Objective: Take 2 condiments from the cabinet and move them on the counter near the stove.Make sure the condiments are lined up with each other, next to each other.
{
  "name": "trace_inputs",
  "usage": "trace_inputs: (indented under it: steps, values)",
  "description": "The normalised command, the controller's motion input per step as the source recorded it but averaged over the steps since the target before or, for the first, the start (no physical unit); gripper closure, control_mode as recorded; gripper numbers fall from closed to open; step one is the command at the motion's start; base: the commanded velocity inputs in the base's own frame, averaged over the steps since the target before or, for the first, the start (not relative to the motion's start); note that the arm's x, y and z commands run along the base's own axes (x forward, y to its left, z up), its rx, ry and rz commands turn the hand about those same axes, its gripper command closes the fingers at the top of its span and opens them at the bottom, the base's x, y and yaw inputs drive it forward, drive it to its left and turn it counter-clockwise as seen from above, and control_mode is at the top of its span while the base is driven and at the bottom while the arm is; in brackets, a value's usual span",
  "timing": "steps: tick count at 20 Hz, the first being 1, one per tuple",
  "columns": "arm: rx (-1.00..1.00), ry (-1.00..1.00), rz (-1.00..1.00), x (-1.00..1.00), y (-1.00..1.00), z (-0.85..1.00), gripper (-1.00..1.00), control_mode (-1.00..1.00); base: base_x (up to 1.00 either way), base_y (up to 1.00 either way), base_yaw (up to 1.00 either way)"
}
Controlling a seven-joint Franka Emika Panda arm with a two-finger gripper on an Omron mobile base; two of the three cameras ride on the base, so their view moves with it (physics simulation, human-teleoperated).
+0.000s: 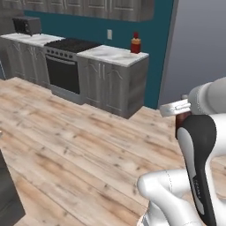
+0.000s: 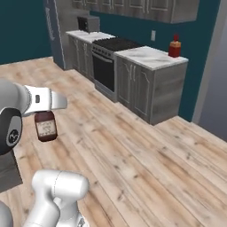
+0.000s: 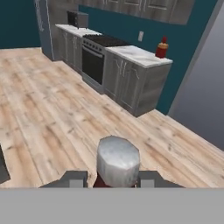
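My gripper (image 2: pixel 44 113) is shut on a squat dark brown bottle (image 2: pixel 45 126) with a pale label, holding it by its grey cap (image 3: pixel 117 160) high over the wooden floor, well short of the counter. A red condiment bottle (image 1: pixel 135 43) stands upright at the back right of the short marble counter (image 1: pixel 110 54), which sits right of the black stove (image 1: pixel 73 44). In the hand view the fingertips (image 3: pixel 75 178) flank the cap, and the red bottle (image 3: pixel 162 47) and counter (image 3: pixel 135 54) lie far ahead. Grey cabinets are in view.
Open wooden floor (image 1: pixel 88 141) lies between me and the counter. Grey door cabinets (image 2: pixel 146 9) hang above the stove. A dark appliance (image 1: pixel 25 25) stands on the far counter left of the stove. A grey wall panel (image 1: pixel 198 44) rises right of the counter.
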Motion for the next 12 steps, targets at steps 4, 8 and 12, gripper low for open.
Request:
trace_inputs:
  steps: [4, 8, 12]
  values:
    - [0.00, 0.00, 0.00, 0.00, 0.00, 0.00, 1.00, 1.00, 1.00, 0.00, 0.00]
    - [0.00, 0.00, 0.00, 0.00, 0.00, 0.00, 1.00, 1.00, 1.00, 0.00, 0.00]
    - [0.00, 0.00, 0.00, 0.00, 0.00, 0.00, 1.00, 1.00, 1.00, 0.00, 0.00]
